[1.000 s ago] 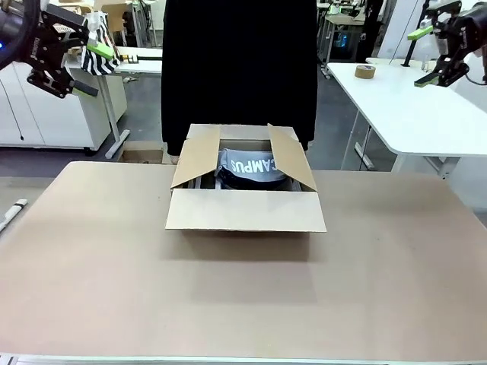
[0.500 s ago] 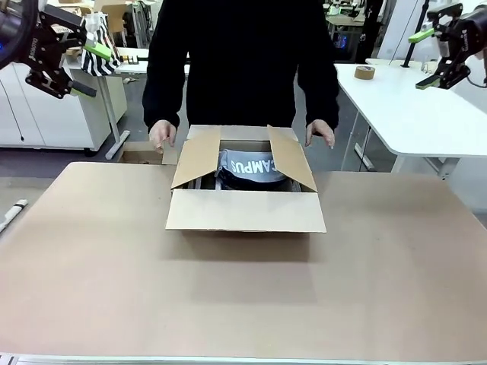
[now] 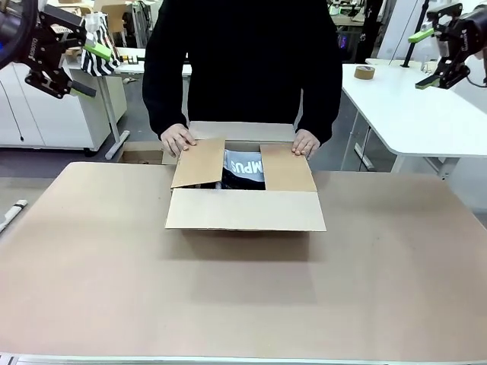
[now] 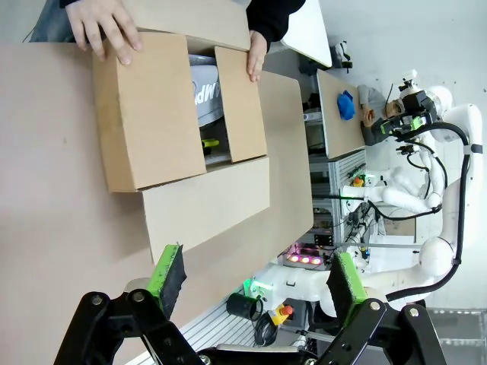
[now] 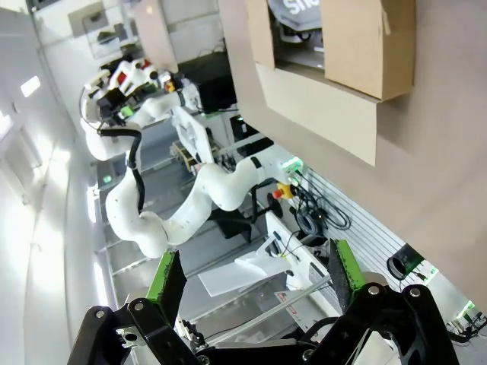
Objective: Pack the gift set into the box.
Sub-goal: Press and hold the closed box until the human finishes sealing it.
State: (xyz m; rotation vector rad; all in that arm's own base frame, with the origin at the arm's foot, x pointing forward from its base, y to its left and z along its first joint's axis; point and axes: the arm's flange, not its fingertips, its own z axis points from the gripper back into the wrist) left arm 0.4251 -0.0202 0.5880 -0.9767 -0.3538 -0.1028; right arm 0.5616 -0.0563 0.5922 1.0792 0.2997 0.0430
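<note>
Centre frame, a person's hands [image 3: 179,140] held down the side flaps [image 3: 199,162] of the plain brown cardboard box [image 3: 221,217] on the counter [image 3: 243,304], grey "CAMPUS" gift set [image 3: 243,166] inside; left gripper [image 3: 91,68] upper left and right gripper [image 3: 423,57] upper right hung spread, empty; folding the near flap [image 3: 274,207] likely came next.

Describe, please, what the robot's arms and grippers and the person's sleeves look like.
Both arms are white with rounded joints; the right arm carries a looping black cable. The left gripper and right gripper are black linkage frames with bright green pads. The person wears long black sleeves.
</note>
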